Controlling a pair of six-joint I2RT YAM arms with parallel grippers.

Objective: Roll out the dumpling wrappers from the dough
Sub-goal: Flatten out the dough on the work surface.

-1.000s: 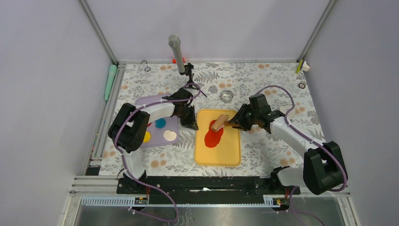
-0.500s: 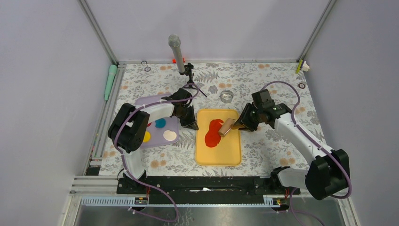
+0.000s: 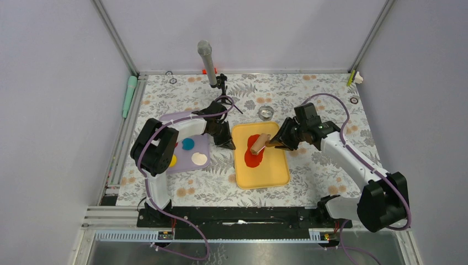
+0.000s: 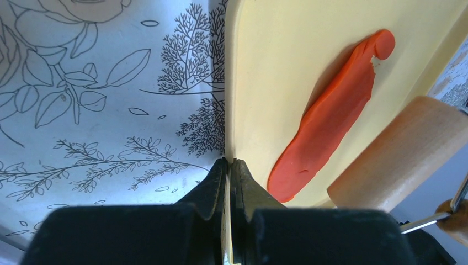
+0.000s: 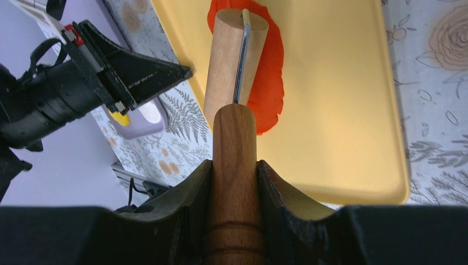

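Left gripper (image 4: 228, 163): jaws almost together, pinching the left rim of the yellow tray (image 3: 270, 181), centre of the top view. Right gripper (image 5: 234, 165): clamped around the wooden handle of the rolling pin (image 3: 257, 144). The pin's barrel is raised above the red clay wrapper (image 3: 253, 159). Wrapper: flattened, elongated, irregular edge, in the tray's upper-left part. Left of centre, the purple tray (image 3: 185, 165) carries a blue disc (image 3: 188, 144), a yellow disc (image 3: 173, 160) and a cream disc (image 3: 200, 159).
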